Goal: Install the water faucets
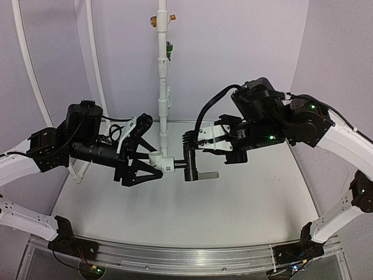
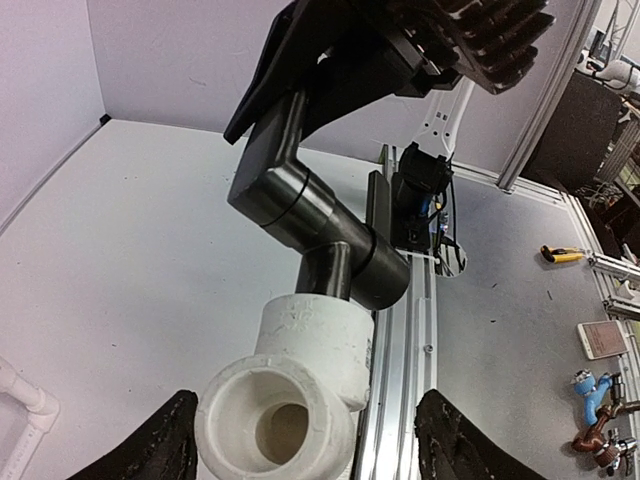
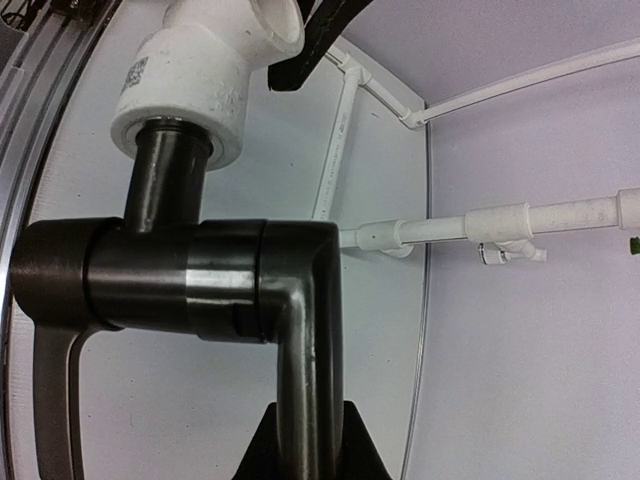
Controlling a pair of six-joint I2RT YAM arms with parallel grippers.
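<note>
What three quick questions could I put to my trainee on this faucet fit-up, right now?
1. True or false: the black faucet has its stem seated in the white fitting.
2. Which jaws are shut on the black faucet? A) left B) right C) neither
3. Fill in: the left jaws stand ____ on either side of the white fitting.
Key: 1 true; 2 B, the right jaws; 3 open.
</note>
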